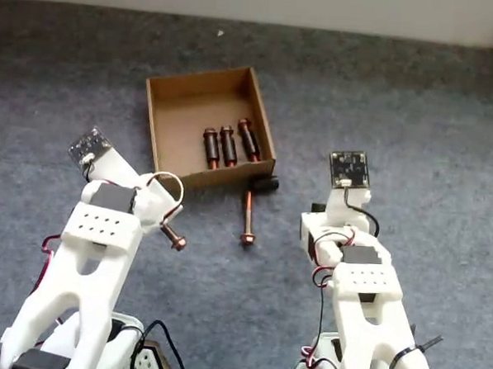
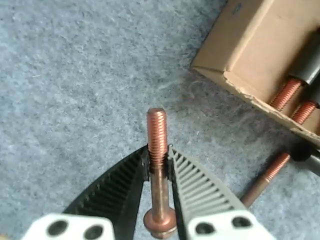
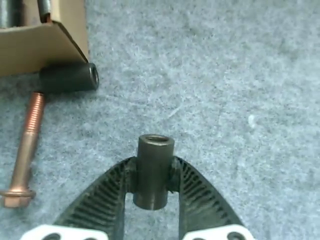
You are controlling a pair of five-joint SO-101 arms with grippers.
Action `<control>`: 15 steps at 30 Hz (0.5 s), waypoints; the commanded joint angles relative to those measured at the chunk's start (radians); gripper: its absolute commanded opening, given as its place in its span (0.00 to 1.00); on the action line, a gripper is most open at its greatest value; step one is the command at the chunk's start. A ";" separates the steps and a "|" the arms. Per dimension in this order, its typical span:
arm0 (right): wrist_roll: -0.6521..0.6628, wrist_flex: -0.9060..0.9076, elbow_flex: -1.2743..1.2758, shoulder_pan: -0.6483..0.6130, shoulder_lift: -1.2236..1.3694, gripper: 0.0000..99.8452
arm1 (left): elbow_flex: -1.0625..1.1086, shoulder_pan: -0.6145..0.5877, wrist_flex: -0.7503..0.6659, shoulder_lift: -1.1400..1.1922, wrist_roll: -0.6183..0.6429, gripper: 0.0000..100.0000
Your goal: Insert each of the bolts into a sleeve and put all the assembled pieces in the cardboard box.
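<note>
My left gripper [image 2: 158, 151] is shut on a copper bolt [image 2: 157, 135], whose threaded end sticks out past the fingertips. In the high view this bolt [image 1: 174, 236] hangs above the carpet in front of the cardboard box [image 1: 155, 134]. My right gripper [image 3: 152, 163] is shut on a dark sleeve [image 3: 154, 167], held upright with its bore open. Three assembled pieces [image 1: 229, 146] lie in the box. A loose bolt [image 1: 248, 218] and a loose sleeve [image 1: 265, 184] lie on the carpet by the box's front wall, between the two arms.
Grey carpet covers the whole floor, with open room to the right of the box and beyond it. The box corner [image 3: 45, 40] stands close to the loose sleeve [image 3: 69, 77] and the loose bolt [image 3: 24, 150].
</note>
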 commanded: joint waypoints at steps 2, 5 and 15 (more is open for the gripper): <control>-0.008 -0.022 -0.008 0.010 -0.038 0.01 | -0.004 -0.035 -0.018 -0.056 0.009 0.01; -0.008 -0.019 -0.007 0.010 -0.038 0.01 | -0.002 -0.033 -0.018 -0.068 0.008 0.01; -0.005 -0.022 0.019 0.010 -0.039 0.01 | 0.002 -0.031 -0.014 -0.079 0.009 0.24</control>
